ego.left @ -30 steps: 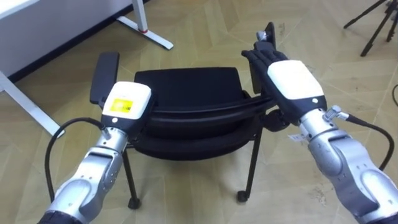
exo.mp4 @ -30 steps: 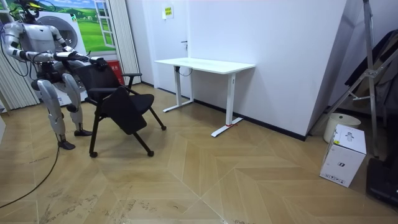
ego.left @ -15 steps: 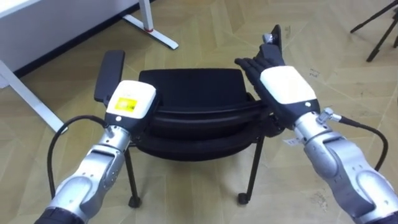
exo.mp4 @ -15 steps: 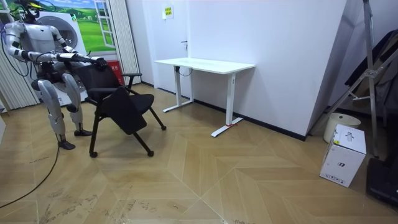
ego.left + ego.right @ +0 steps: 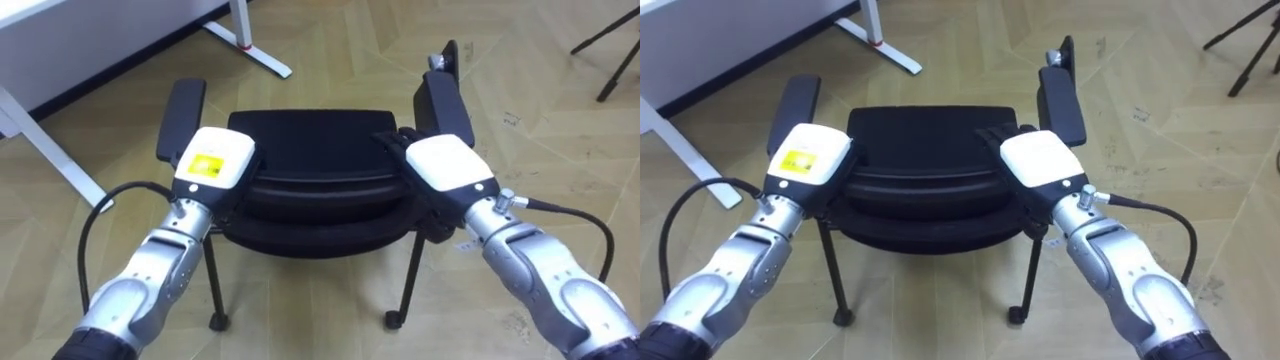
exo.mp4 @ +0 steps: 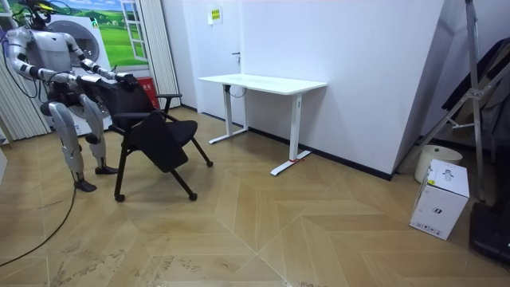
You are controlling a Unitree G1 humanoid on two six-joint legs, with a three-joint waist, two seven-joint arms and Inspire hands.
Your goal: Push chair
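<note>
Robot hands at the chair (image 5: 310, 140).
Left robot hand (image 5: 213, 165) and right robot hand (image 5: 447, 165) seemingly on its back; cannot tell any left grasp; right hand open.

Silver forearms, black cables; white-backed right hand (image 5: 450, 165); left hand (image 5: 212, 165) — yellow sticker

Your left hand (image 5: 212, 163) is on the left end of the chair (image 5: 310, 150) back rail (image 5: 320, 192), and your right hand (image 5: 447, 168) is on the right end. Can't tell if the left one grips; the right one is open. The left armrest (image 5: 181, 118) is just beyond your left hand, the right armrest (image 5: 443, 100) just beyond your right. The seat (image 5: 310, 135) lies between the hands and ahead of them. A white desk leg (image 5: 248, 40) is well beyond your left hand. A dark tripod leg (image 5: 610, 70) is far out past your right hand. The floor (image 5: 330, 320) is wood.
</note>
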